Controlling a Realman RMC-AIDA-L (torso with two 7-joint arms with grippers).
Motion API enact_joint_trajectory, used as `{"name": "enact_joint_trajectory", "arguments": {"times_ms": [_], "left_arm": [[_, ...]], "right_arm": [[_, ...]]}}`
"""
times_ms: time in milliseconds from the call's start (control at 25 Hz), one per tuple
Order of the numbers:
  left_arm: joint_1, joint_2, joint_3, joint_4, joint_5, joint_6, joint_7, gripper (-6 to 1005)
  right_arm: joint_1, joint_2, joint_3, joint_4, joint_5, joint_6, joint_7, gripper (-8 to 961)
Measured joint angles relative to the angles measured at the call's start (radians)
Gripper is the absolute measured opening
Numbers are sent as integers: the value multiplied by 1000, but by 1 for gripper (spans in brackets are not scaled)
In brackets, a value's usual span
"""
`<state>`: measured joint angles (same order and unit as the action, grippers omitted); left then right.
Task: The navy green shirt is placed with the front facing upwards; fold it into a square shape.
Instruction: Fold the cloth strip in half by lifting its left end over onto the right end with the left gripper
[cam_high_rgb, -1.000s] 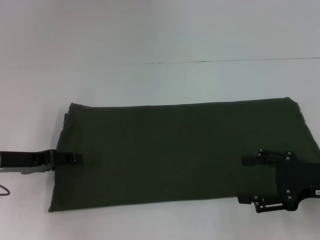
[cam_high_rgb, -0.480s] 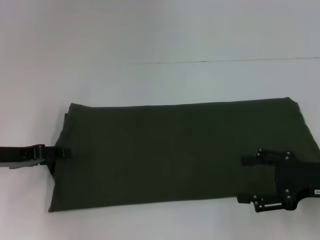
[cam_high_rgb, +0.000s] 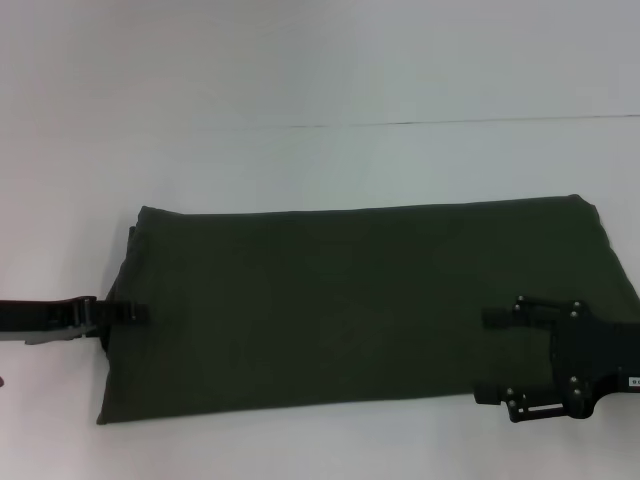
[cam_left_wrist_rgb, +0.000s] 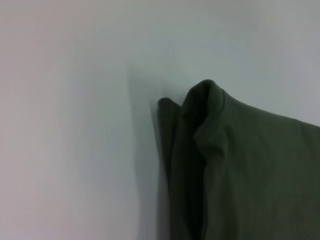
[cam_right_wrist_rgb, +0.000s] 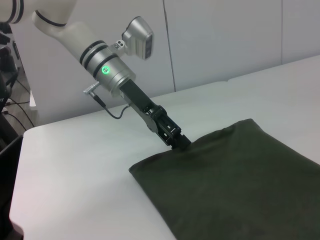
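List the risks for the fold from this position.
The left gripper sits at the very edge of the navy green shirt, where layers bunch; it might catch only some layers. The right gripper rests over the opposite end; uneven lifting could likely skew the fold on the table.

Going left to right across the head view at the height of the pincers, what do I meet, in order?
Left pincer at the shirt's left edge → green shirt, folded into a long rectangle on the white table → right pincer over the shirt's right end.
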<state>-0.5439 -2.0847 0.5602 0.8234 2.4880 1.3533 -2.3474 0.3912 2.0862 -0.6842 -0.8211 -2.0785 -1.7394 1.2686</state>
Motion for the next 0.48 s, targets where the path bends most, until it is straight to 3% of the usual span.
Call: {"name": "enact_joint_trajectory", "arguments": {"times_ms": [480], "left_arm": [[-13, -3, 9, -28, -6, 9, 3, 789]], "right_arm": [[2, 0, 0, -3, -9, 0, 0, 946]]}}
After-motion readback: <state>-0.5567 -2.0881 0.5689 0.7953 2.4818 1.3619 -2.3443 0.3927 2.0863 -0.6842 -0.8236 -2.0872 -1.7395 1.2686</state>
